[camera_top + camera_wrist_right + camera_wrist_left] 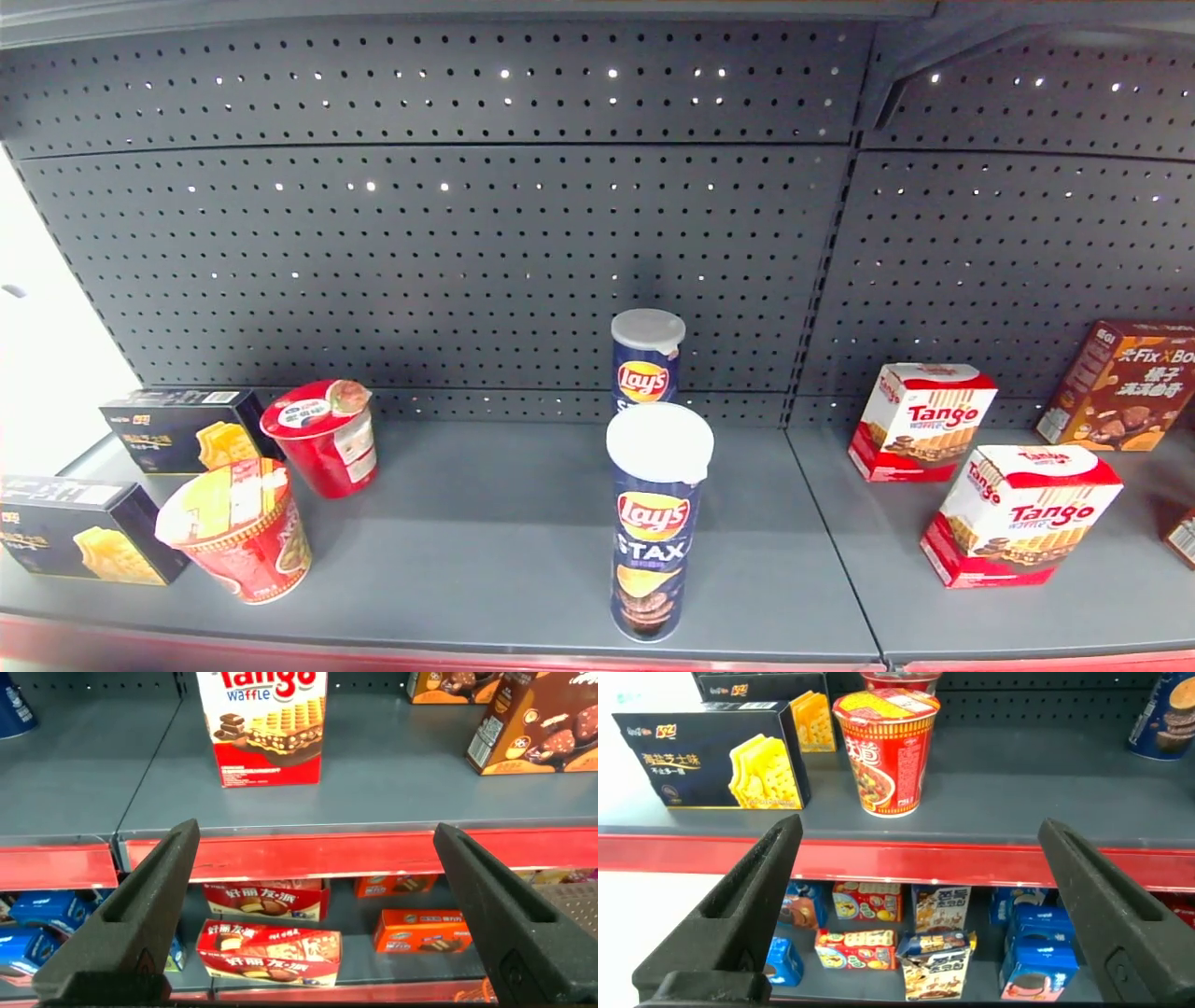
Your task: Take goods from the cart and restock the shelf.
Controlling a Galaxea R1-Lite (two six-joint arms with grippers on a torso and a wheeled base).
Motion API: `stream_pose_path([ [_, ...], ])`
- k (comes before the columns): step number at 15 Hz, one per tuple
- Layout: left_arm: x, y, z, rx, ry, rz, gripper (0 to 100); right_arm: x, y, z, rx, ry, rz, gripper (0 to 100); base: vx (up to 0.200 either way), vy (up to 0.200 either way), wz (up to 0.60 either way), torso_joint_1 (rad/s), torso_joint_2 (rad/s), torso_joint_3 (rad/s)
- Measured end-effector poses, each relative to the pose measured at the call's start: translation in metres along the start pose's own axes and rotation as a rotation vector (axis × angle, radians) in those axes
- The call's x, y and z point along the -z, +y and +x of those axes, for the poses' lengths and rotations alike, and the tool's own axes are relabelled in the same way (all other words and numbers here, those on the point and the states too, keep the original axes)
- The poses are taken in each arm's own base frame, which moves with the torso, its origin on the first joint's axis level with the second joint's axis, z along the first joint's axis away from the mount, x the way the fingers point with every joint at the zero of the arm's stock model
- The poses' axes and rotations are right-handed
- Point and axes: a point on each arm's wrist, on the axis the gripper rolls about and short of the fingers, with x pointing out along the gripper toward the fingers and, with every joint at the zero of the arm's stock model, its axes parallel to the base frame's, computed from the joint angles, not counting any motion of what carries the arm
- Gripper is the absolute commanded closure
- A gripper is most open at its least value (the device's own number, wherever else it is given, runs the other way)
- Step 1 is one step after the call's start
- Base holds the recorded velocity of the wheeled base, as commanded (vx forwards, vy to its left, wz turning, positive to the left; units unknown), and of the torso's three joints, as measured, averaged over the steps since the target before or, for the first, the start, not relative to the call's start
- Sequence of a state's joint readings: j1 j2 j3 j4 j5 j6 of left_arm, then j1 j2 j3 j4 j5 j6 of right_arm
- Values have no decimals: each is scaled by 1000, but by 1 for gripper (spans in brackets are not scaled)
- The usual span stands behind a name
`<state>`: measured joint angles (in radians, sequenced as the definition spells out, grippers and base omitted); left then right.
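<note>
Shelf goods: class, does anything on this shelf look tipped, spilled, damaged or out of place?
Nothing stands out. The chip cans, noodle cups and boxes sit tidy and intact. The front cup seems to lean in the head view, but the left wrist view shows it upright.

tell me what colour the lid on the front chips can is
White, on the front chips can; its lid shows best in the head view.

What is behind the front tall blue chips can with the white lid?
A second tall blue chips can with a grey lid; the front can covers its lower part.
</note>
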<state>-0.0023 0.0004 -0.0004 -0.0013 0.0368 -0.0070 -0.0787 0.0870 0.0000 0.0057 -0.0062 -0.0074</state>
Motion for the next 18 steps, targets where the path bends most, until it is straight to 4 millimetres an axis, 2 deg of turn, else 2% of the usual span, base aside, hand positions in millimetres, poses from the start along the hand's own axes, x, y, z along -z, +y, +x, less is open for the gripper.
stream_pose_path([
  [4, 0, 0, 0, 0, 0, 0, 0, 0, 0, 0, 0, 0, 0, 0, 0, 0, 0, 0, 0, 0],
  [6, 0, 0, 0, -1, 0, -2, 0, 0, 0, 0, 0, -1, 0, 0, -200, 0, 0, 2, 5, 2],
  [18, 0, 0, 0, -3, 0, -4, 0, 0, 0, 0, 0, -1, 2, 0, 0, 0, 0, 0, 0, 0],
])
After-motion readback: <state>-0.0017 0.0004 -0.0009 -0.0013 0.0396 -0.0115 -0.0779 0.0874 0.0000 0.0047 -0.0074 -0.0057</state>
